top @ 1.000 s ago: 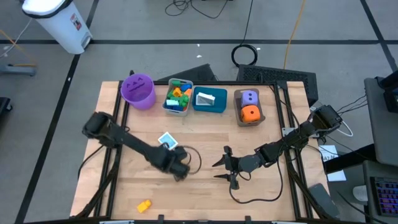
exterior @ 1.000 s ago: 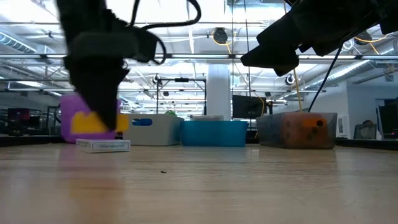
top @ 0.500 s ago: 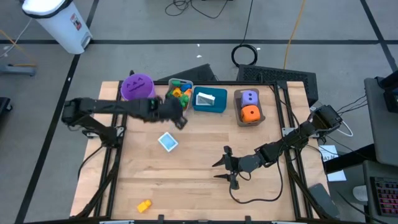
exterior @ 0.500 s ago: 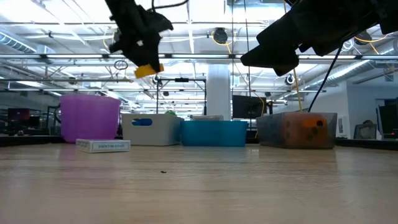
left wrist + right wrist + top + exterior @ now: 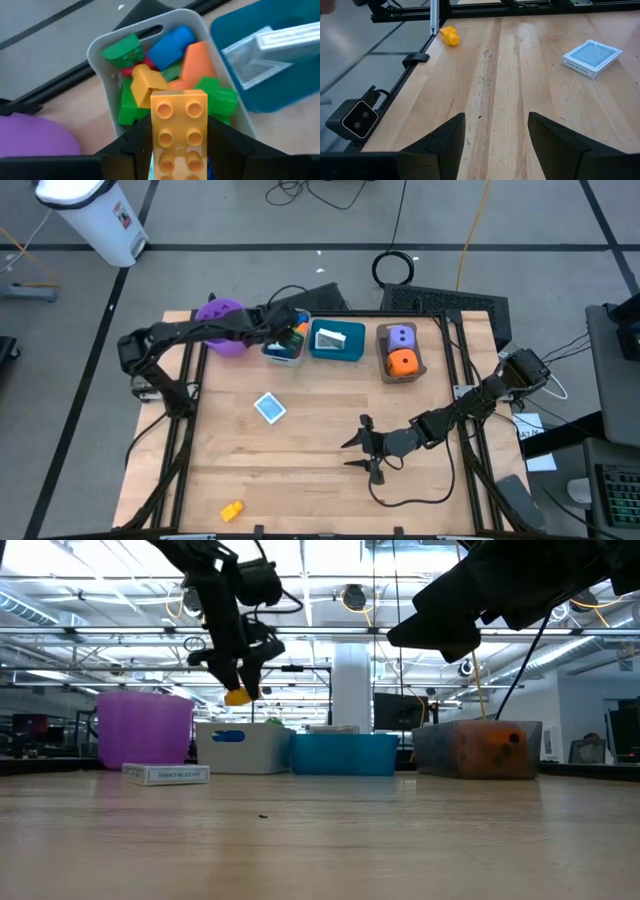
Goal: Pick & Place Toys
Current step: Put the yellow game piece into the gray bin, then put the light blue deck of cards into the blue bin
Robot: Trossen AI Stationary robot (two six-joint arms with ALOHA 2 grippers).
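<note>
On the table's near left edge lies 1 yellow brick (image 5: 231,510). Farther back, the left gripper (image 5: 179,150) hangs over the grey bin (image 5: 102,47) of bricks, fingers clamped on an orange-yellow brick (image 5: 178,127) — its lower end cut off. A blue card (image 5: 269,408) lies mid-table. Right gripper (image 5: 362,448) waits, fingers spread, empty.
</note>
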